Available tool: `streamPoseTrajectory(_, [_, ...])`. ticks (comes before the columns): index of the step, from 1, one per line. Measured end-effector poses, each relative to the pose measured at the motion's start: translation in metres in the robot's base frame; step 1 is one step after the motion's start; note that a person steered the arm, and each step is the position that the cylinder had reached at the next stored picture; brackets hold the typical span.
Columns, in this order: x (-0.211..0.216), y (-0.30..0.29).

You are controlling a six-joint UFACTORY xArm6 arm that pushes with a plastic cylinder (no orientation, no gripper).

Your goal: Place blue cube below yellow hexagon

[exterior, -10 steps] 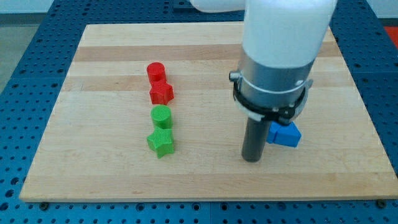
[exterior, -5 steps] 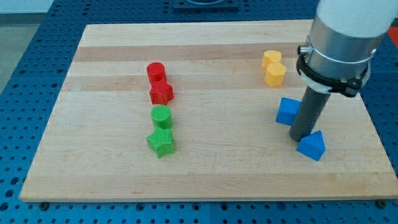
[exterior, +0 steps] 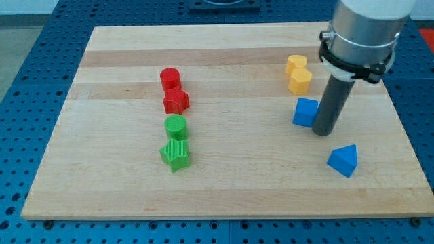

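The blue cube (exterior: pixel 305 112) sits on the wooden board at the view's right, just below the yellow hexagon (exterior: pixel 300 80). A second yellow block (exterior: pixel 295 64) touches the hexagon from above. My tip (exterior: pixel 322 131) rests on the board against the cube's right side, slightly lower than it. The rod rises to the large white and grey arm at the view's top right.
A blue triangular block (exterior: pixel 343 160) lies below and right of my tip. A red cylinder (exterior: pixel 169 77) and red star (exterior: pixel 175 102), then a green cylinder (exterior: pixel 175 126) and green star (exterior: pixel 175 155), form a column left of centre. The board's edge (exterior: pixel 217 211) borders blue pegboard.
My tip moved from the board's middle to the right, then up and slightly left. The blue cube slid up and left toward the yellow hexagon. The blue triangular block stayed low.
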State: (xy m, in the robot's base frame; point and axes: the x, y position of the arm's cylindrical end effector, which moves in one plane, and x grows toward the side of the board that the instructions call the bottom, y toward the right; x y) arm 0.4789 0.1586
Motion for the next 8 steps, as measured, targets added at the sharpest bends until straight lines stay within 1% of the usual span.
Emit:
streamPoseTrajectory(2, [-0.02,0.0])
streamPoseTrajectory(3, [-0.021,0.0])
streamPoseTrajectory(4, [0.016,-0.013])
streamPoseTrajectory(5, [0.043,-0.02])
streamPoseTrajectory(6, [0.048,-0.048])
streamPoseTrajectory(7, [0.034,-0.071])
streamPoseTrajectory(8, [0.019,-0.065])
